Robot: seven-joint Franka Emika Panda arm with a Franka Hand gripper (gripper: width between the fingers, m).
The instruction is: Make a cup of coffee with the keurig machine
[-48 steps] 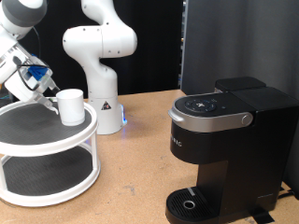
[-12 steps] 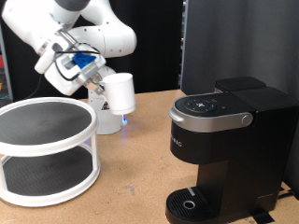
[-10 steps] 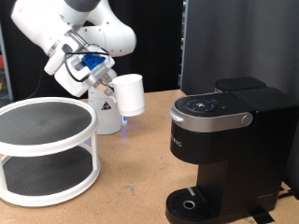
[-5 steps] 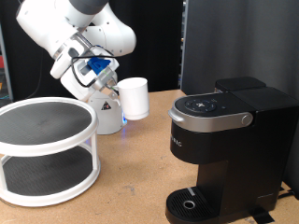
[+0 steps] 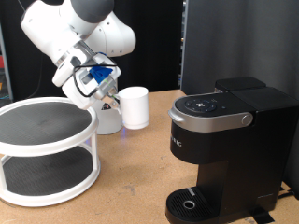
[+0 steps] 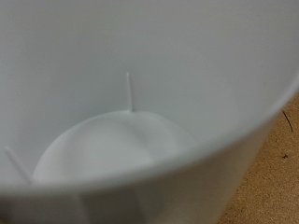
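Exterior view first: you've got the cup (image 5: 135,107) up in the air, gripped at its side by the jaws of the gripper (image 5: 110,91), hanging over the counter (image 5: 140,168) between the white two-tier stand (image 5: 47,149) on the exterior view's left and the coffee machine (image 5: 229,149) on the right. The cup sits roughly upright, just a touch tilted, and it's well apart from the machine. Look at the wrist view and you see almost nothing but the cup's white inside (image 6: 131,121), empty, with a sliver of counter at one corner. So, as I read it, the cup is picked up and off the stand, and that's about all that's done. The round drip tray (image 5: 192,203) at the machine's foot has nothing on it, and the machine's lid (image 5: 215,107) sits shut. Most of the job is left.
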